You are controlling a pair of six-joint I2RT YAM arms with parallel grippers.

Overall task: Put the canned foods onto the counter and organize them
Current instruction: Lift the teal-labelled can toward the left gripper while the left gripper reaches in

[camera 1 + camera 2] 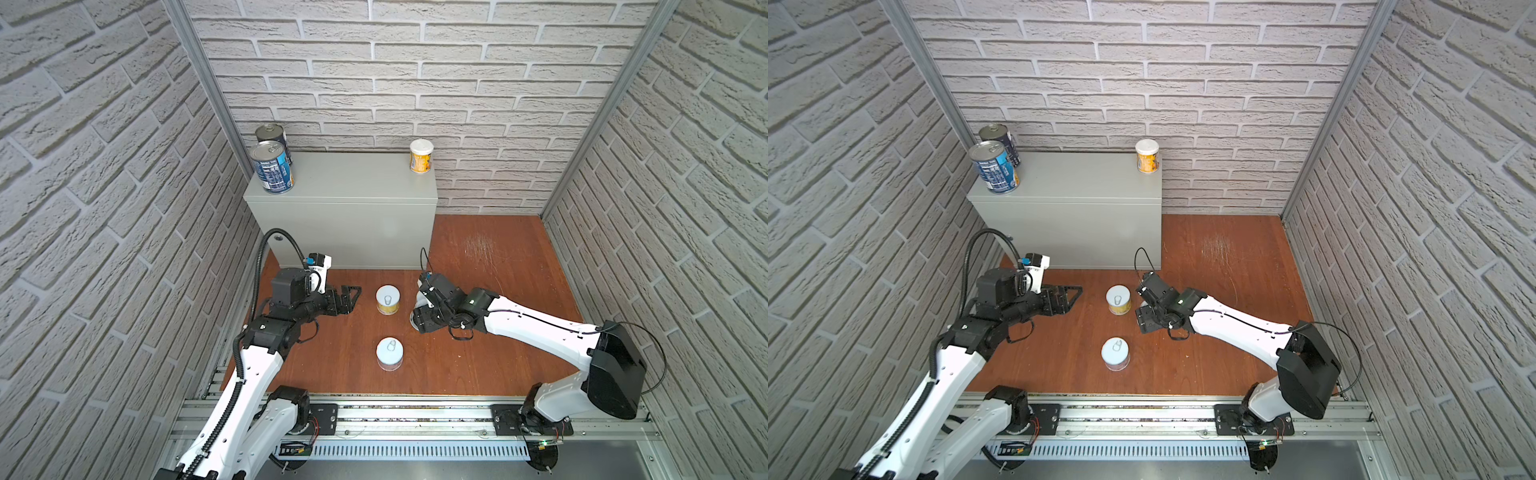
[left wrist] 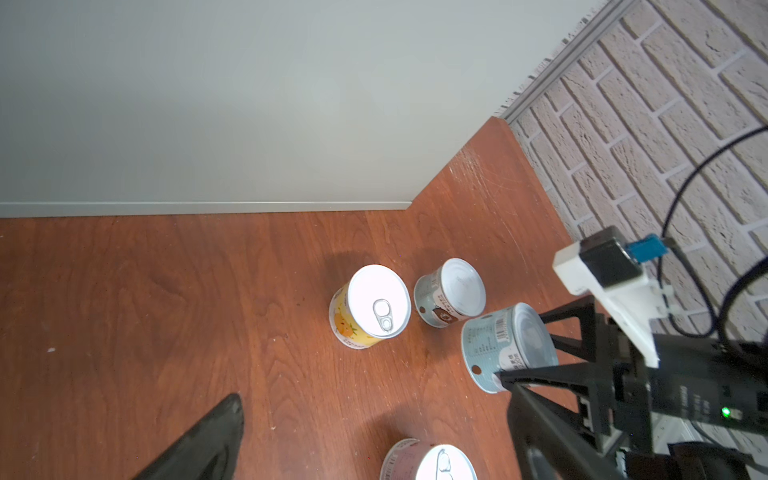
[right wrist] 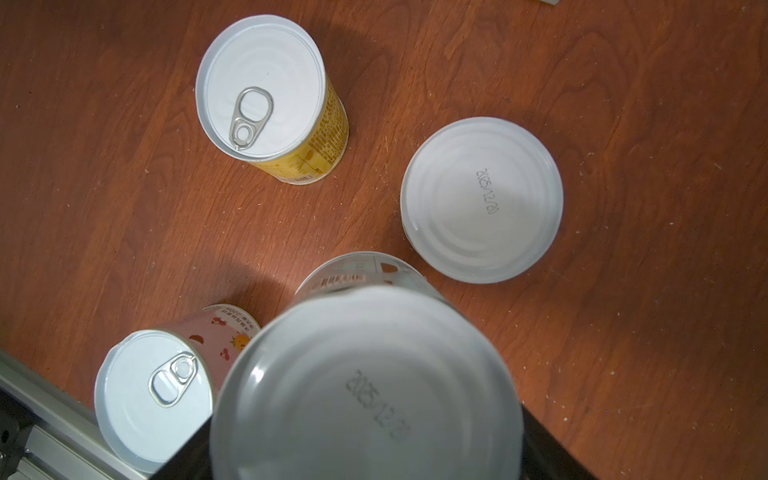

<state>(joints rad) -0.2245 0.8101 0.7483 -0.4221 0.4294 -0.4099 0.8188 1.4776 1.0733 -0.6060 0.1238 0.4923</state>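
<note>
On the counter [image 1: 353, 183] two blue-labelled cans [image 1: 272, 168] stand at the left end and a yellow can [image 1: 421, 156] at the back right. On the wooden floor stand a yellow can [image 1: 388, 300] [image 2: 370, 305], a pink-labelled can [image 1: 389, 353] [image 3: 158, 390] and a white can [image 2: 451, 291] [image 3: 482, 199]. My right gripper [image 1: 417, 320] [image 3: 365, 453] is shut on another white can [image 2: 503, 349] [image 3: 365, 386], held tilted just above the floor. My left gripper [image 1: 351, 297] [image 2: 376, 392] hovers open and empty, left of the yellow floor can.
Brick walls close in the left, back and right sides. A metal rail [image 1: 415, 419] runs along the front edge of the floor. The counter's front face [image 2: 208, 104] rises straight behind the floor cans.
</note>
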